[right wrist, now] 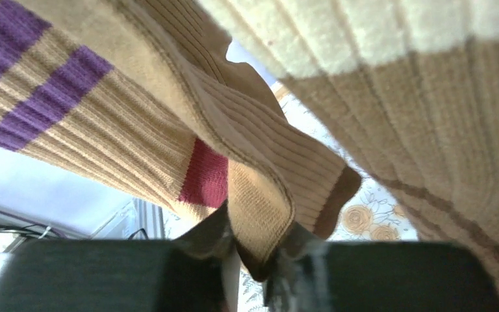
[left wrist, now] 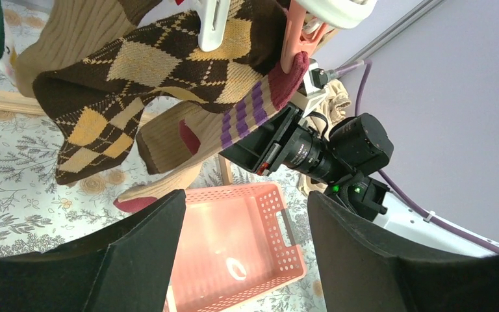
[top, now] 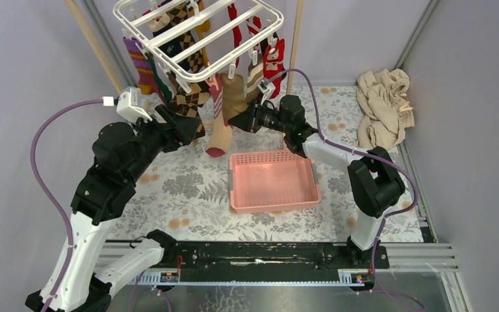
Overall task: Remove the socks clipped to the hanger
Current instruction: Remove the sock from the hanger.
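Under the hanger (top: 198, 32), a sock about to come off

At left, the left gripper (left wrist: 243, 201) hangs spread wide below the argyle sock (left wrist: 136, 71), holding nothing. Centre, the tan sock (right wrist: 260, 195), clipped to the hanger overhead, is pinched by the right gripper (right wrist: 255, 260). Next, probably: a firm downward tug to free it, then a drop into the pink basket (top: 274, 205)

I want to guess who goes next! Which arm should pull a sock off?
Right. The right tool pinches the tan sock; the left tool hangs open near the argyle sock, holding nothing.
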`<control>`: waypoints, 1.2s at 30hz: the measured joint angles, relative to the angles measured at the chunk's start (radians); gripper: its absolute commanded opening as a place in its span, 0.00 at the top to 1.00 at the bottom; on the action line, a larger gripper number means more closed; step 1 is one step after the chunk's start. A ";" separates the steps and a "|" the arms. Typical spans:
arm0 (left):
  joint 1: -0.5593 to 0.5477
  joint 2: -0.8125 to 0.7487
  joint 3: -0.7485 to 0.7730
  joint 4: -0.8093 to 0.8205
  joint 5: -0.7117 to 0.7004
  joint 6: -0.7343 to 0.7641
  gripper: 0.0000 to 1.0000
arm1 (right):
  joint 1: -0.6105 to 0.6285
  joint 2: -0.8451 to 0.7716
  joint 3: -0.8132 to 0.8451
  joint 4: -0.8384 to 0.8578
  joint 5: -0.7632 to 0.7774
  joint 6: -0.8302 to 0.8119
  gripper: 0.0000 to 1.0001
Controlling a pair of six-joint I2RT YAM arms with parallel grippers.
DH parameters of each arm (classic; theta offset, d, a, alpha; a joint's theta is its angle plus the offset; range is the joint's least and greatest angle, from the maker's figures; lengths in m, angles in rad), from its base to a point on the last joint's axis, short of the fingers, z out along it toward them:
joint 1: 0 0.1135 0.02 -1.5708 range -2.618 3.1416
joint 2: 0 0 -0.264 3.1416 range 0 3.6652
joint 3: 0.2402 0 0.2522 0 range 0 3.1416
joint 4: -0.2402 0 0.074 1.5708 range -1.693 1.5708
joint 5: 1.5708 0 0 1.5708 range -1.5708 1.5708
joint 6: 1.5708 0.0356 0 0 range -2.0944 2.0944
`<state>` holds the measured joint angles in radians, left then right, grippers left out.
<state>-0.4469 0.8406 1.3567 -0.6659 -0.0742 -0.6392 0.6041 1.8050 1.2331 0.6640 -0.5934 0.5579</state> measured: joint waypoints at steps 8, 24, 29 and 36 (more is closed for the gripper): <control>0.000 -0.018 0.000 -0.001 0.021 0.000 0.24 | 0.003 -0.071 -0.002 -0.130 0.099 -0.066 0.92; 0.000 -0.048 -0.030 0.000 0.109 -0.006 0.24 | 0.005 -0.314 0.163 -0.653 0.175 -0.281 0.98; 0.000 -0.073 -0.076 0.024 0.167 -0.014 0.23 | 0.005 -0.330 0.193 -0.706 0.034 -0.218 0.98; 0.000 -0.095 -0.150 0.093 0.249 -0.022 0.21 | 0.005 -0.340 0.216 -0.627 -0.149 -0.048 0.99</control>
<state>-0.4469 0.7460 1.2072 -0.5728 0.1753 -0.6609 0.6090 1.4654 1.4490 0.0372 -0.7425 0.5095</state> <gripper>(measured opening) 0.784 0.090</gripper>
